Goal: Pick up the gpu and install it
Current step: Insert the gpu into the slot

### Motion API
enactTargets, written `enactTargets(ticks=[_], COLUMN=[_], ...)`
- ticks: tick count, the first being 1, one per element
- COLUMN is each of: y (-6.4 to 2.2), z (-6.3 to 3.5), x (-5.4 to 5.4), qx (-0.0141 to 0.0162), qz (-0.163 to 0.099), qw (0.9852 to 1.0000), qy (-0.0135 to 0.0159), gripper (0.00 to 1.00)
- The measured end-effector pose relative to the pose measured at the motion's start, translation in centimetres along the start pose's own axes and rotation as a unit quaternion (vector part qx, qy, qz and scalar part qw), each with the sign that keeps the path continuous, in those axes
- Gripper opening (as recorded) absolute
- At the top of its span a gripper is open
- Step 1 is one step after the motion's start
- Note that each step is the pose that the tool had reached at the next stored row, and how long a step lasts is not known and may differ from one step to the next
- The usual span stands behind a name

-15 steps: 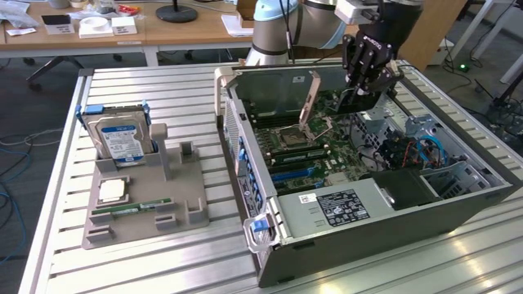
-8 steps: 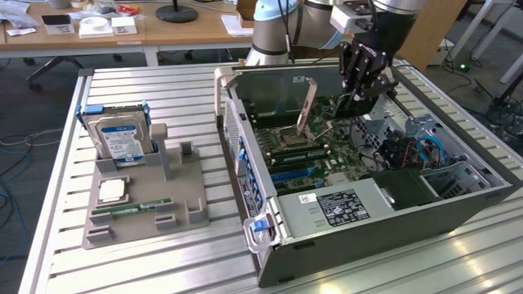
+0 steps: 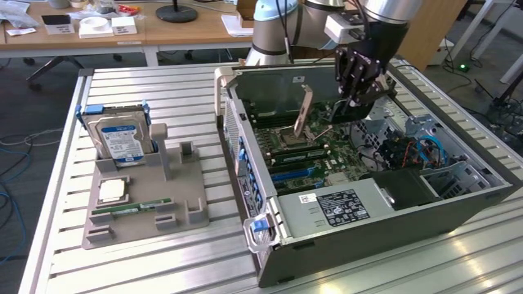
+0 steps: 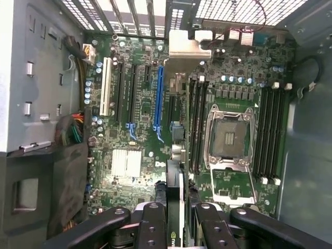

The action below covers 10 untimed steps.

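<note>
My gripper (image 3: 359, 92) hangs inside the open computer case (image 3: 384, 236), above the motherboard (image 3: 310, 162). It is shut on the gpu (image 3: 347, 112), a dark thin card held on edge with its silvery bracket (image 3: 307, 110) pointing down toward the board. In the wrist view the gpu (image 4: 174, 171) runs edge-on from between my two black fingers (image 4: 150, 225) up to its bracket (image 4: 188, 45) near the case's slotted rear wall. It hovers just beside the long blue slot (image 4: 158, 98), between that slot and the memory slots. I cannot tell whether the card touches the board.
The open CPU socket (image 4: 228, 137) lies beside the card. Cables and drive bays (image 3: 408, 153) fill the case's right side in the exterior view. On the table, a grey fixture (image 3: 147, 202) holds a hard drive (image 3: 121, 138), a processor (image 3: 112, 191) and a green memory stick (image 3: 131, 209).
</note>
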<state>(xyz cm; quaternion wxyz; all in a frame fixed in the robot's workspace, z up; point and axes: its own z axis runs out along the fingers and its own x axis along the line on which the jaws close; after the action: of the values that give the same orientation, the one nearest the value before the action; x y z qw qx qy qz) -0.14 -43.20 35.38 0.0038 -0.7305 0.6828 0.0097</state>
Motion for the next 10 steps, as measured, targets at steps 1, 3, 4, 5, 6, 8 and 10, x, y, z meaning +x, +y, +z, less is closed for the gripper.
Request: enactTargets(ticks=[1, 3, 4, 5, 6, 8, 10], y=[0.06, 0.17, 0.22, 0.29, 0.37, 0.51, 0.53], z=[0.18, 0.53, 0.72, 0.92, 1.1, 1.45, 1.62], x=[0.0, 0.0, 0.0, 0.0, 0.0, 0.0, 0.0], qx=[0.0004, 0.0013, 0.0018, 0.0022, 0.0026, 0.0031, 0.0033], qz=[0.0, 0.0, 0.0, 0.0, 0.0, 0.002, 0.011], qw=[1.0, 1.0, 1.0, 1.0, 1.0, 1.0, 0.9999], qy=[0.0, 0.0002, 0.0002, 0.0001, 0.0002, 0.0002, 0.0002], gripper=[0.26, 0.26, 0.26, 0.26, 0.26, 0.26, 0.26])
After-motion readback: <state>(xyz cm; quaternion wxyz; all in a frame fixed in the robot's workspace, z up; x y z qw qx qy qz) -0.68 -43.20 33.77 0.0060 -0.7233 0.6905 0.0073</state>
